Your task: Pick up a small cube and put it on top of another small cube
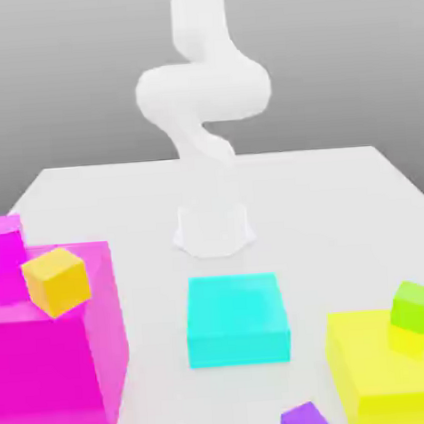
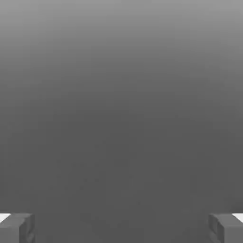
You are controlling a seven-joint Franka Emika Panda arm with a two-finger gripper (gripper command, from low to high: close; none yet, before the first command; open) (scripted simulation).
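At the worktop's (image 1: pixel 339 189) near edge lies the small purple cube (image 1: pixel 306 419). Spread and empty, the claw (image 2: pixel 121 228) has nothing between its fingers, so reaching the cube probably means a long descent.

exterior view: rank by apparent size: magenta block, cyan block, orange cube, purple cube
1. magenta block
2. cyan block
3. orange cube
4. purple cube, cut off by the frame edge, so its rank below orange is unsure.
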